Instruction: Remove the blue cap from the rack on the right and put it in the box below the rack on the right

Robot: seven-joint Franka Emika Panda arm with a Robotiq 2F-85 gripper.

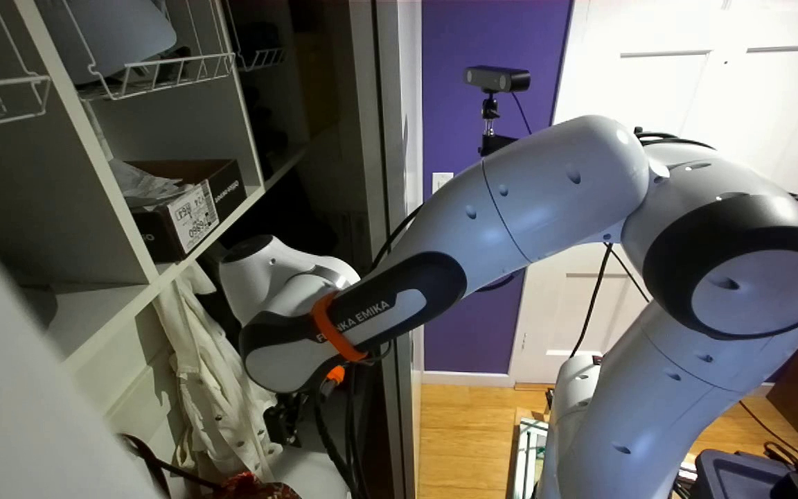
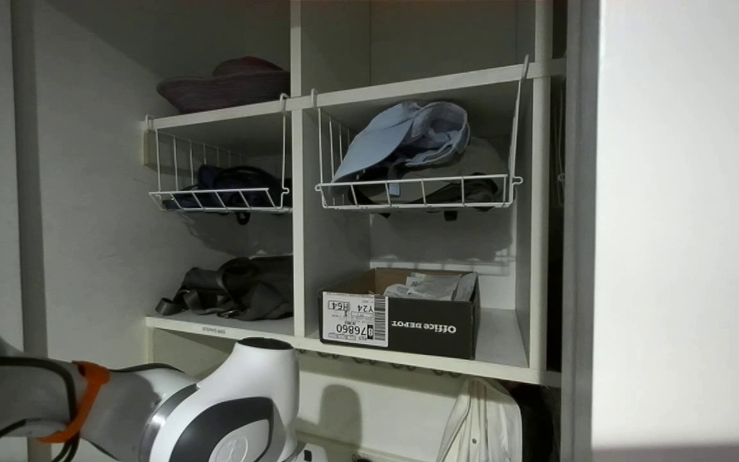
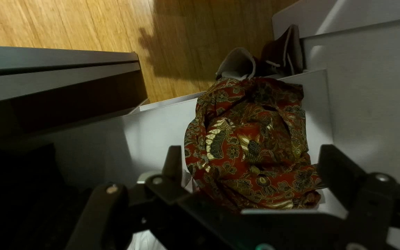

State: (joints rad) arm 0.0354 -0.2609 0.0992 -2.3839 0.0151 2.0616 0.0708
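The blue cap point(image 2: 401, 131) is seated in the rack point(image 2: 408, 206), well above the gripper point(image 3: 250, 159) and farther into the cabinet point(image 2: 298, 256). The gripper is pointed downward in front of the cabinet, below the box point(image 2: 401, 324); its fingers point(image 3: 174, 161) are set apart, and nothing is seen clamped between them. A red patterned cloth point(image 3: 255, 146) is located beneath. In an exterior view, the cap's long axis is slanted: the brim point(image 2: 369, 151) is directed down toward the rack's front, on the side nearer the arm point(image 2: 225, 410), and the crown point(image 2: 443, 131) is set higher, on the far side. The box is placed under the rack. For the coming move, the gripper is judged to need raising past the box and turning to face the rack before the brim can be grasped. Sideways offset is uncertain.
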